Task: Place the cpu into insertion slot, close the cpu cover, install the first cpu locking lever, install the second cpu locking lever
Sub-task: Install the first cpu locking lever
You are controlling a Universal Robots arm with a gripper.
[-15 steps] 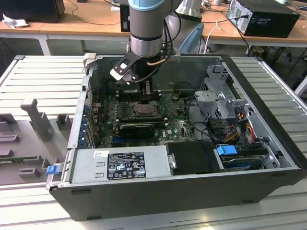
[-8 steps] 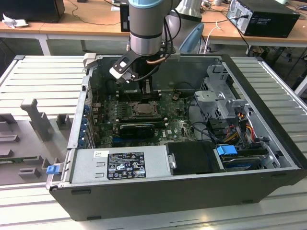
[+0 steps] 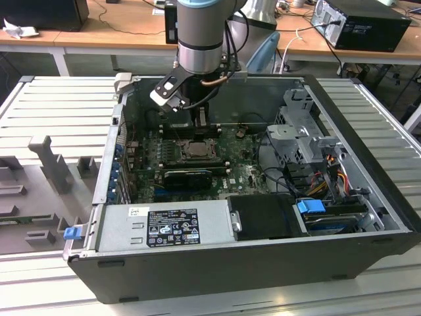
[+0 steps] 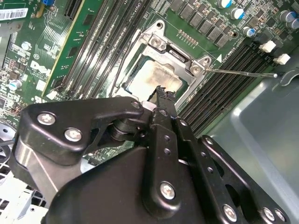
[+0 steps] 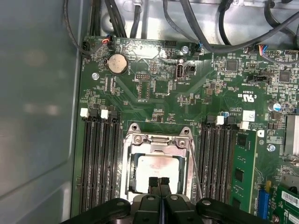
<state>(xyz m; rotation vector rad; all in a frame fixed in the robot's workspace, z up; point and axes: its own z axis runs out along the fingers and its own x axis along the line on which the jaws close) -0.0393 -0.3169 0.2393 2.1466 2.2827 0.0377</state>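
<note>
A black label (image 3: 172, 227) with white print and small signs sits on the silver power supply box (image 3: 125, 230) in the exterior view, with a white sticker (image 3: 138, 211) just beside it. The green board (image 5: 154, 107) carries fine white lettering and a small white tag (image 5: 249, 115). A barcode strip (image 4: 11, 13) shows in the second wrist view. None of it can be read.

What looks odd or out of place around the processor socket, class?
The cpu face, seen through the cpu cover window, carries dark smears. In the second wrist view, one thin locking lever splays out over the memory slots rather than lying along the cover.
</note>
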